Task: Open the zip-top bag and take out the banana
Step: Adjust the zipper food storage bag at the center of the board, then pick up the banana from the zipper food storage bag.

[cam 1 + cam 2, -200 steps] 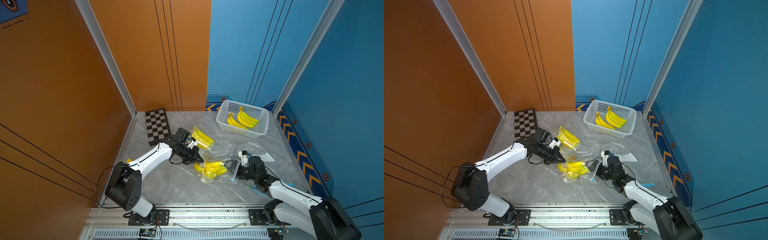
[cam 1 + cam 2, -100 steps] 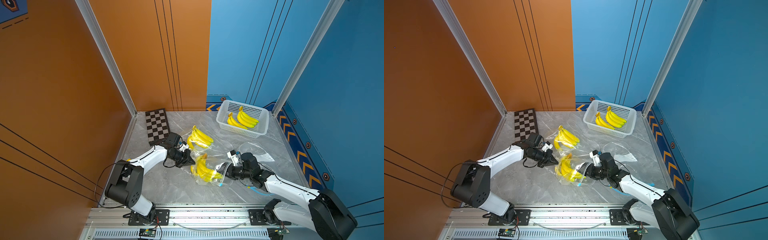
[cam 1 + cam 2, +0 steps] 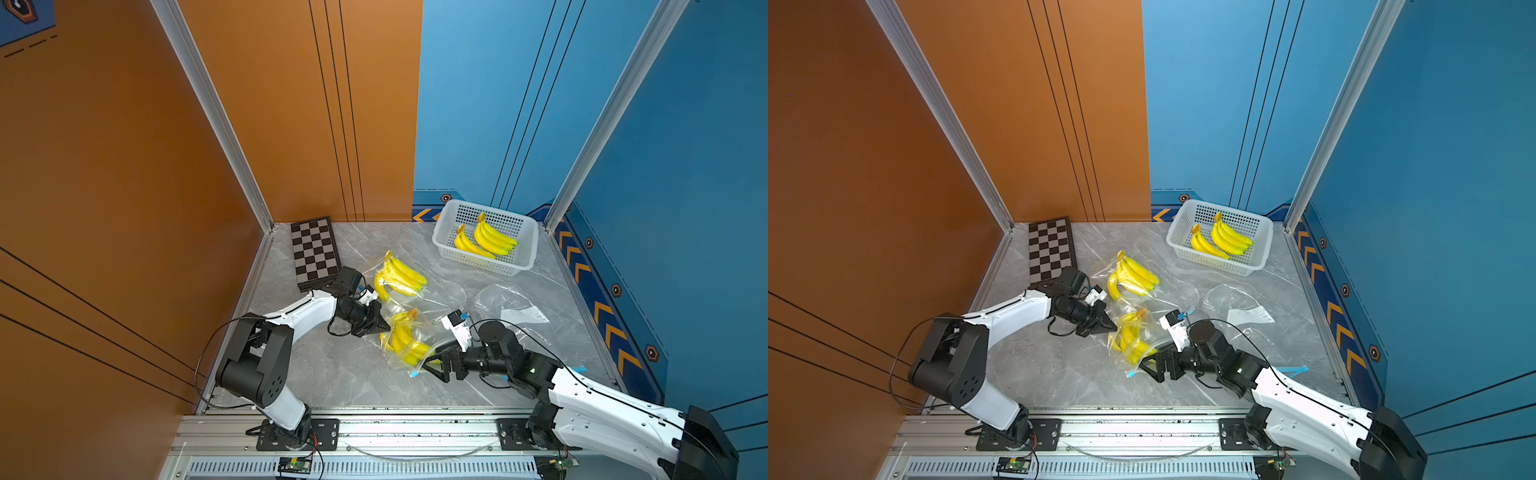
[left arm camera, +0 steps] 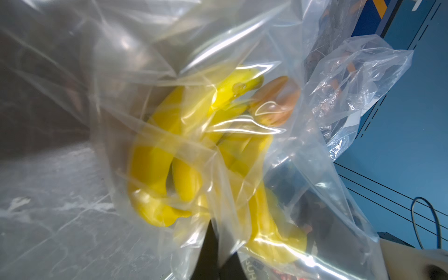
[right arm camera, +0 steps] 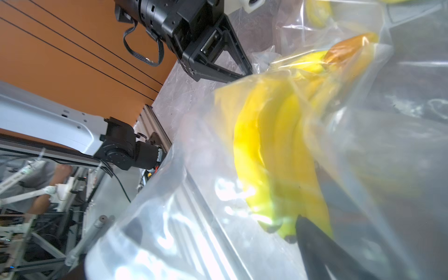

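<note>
The clear zip-top bag (image 3: 409, 332) lies mid-table in both top views, with a bunch of yellow banana (image 3: 405, 343) inside and its blue slider (image 3: 413, 374) at the near end. My left gripper (image 3: 380, 323) is shut on the bag's film at the stem end; in the left wrist view the film is pinched between the dark fingertips (image 4: 208, 252) below the banana (image 4: 155, 164). My right gripper (image 3: 434, 363) stands open at the bag's mouth. In the right wrist view one of its fingers (image 5: 322, 249) touches the banana (image 5: 274, 155) tips; the other is veiled by plastic.
A second bag with bananas (image 3: 399, 276) lies just behind. An empty crumpled bag (image 3: 511, 303) sits to the right. A white basket (image 3: 528, 245) with two banana bunches stands at the back right. A chessboard (image 3: 313, 253) rests at the back left. Walls enclose three sides.
The bag with the banana slid left and turned. My left gripper drew back leftward still pinching it. My right gripper followed to the left and its jaws spread wider.
</note>
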Robot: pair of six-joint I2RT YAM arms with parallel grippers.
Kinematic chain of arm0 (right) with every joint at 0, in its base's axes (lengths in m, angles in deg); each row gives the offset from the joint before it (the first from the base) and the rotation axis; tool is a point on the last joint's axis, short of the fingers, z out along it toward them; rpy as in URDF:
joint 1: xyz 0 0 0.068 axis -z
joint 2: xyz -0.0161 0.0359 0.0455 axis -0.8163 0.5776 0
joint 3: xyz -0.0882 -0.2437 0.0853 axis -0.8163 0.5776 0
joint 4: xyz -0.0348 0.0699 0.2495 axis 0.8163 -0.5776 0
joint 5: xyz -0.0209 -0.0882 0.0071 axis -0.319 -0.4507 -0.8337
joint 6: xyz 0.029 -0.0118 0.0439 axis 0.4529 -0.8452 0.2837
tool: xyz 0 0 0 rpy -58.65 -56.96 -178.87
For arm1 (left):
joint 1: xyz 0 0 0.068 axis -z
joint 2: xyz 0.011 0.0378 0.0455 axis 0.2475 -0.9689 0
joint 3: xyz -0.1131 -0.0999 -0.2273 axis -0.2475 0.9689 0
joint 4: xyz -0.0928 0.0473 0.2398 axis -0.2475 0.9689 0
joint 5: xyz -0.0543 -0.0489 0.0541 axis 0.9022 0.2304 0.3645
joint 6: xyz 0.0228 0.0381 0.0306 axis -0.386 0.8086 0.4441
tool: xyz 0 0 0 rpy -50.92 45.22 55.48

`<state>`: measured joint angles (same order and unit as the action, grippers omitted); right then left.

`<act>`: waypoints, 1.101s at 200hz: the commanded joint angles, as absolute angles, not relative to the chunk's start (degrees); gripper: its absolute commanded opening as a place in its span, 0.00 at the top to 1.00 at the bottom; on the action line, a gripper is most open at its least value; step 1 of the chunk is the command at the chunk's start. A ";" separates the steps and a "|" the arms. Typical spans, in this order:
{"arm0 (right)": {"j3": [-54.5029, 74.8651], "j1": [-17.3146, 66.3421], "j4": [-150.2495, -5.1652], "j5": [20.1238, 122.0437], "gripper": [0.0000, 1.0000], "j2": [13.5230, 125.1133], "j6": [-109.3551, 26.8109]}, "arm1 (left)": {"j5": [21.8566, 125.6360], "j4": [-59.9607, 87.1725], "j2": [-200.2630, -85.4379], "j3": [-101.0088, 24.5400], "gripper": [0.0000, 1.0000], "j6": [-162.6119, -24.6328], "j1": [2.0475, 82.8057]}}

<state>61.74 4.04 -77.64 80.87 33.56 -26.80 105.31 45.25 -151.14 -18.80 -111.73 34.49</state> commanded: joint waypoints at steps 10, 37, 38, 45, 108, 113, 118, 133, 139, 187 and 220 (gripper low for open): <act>59.93 2.67 -77.94 70.61 0.06 39.05 -35.92 | 106.30 45.56 -151.88 -17.98 1.00 -110.14 34.54; 58.60 2.36 -76.16 66.88 0.20 43.32 -37.44 | 106.60 45.56 -151.04 -16.44 1.00 -110.06 34.54; 58.53 2.35 -76.05 66.81 0.20 43.53 -37.50 | 106.65 45.56 -151.02 -16.41 1.00 -110.06 34.54; 57.95 2.19 -75.65 66.17 0.21 44.45 -37.64 | 106.74 45.56 -150.84 -16.22 1.00 -110.06 34.63; 52.10 0.49 -74.04 70.64 0.44 52.07 -40.62 | 106.96 45.54 -151.57 -16.52 1.00 -110.23 33.94; 51.83 0.53 -74.35 70.83 0.49 52.08 -40.64 | 107.03 45.55 -151.62 -16.68 1.00 -110.29 33.72; 51.71 0.49 -74.78 70.86 0.55 51.97 -40.63 | 107.04 45.56 -151.68 -16.87 1.00 -110.40 33.46; 51.82 0.49 -75.93 70.96 0.75 50.80 -40.73 | 107.30 45.56 -151.79 -17.32 1.00 -110.59 32.84; 51.82 0.49 -76.45 71.01 0.79 50.12 -40.64 | 107.47 45.56 -151.80 -17.41 1.00 -110.59 32.64; 51.85 1.66 -85.20 69.28 0.79 39.47 -39.84 | 108.01 45.61 -151.82 -17.36 1.00 -110.76 30.38; 51.86 3.71 -92.97 71.19 0.78 30.37 -37.00 | 107.23 45.65 -152.91 -18.11 1.00 -110.53 29.38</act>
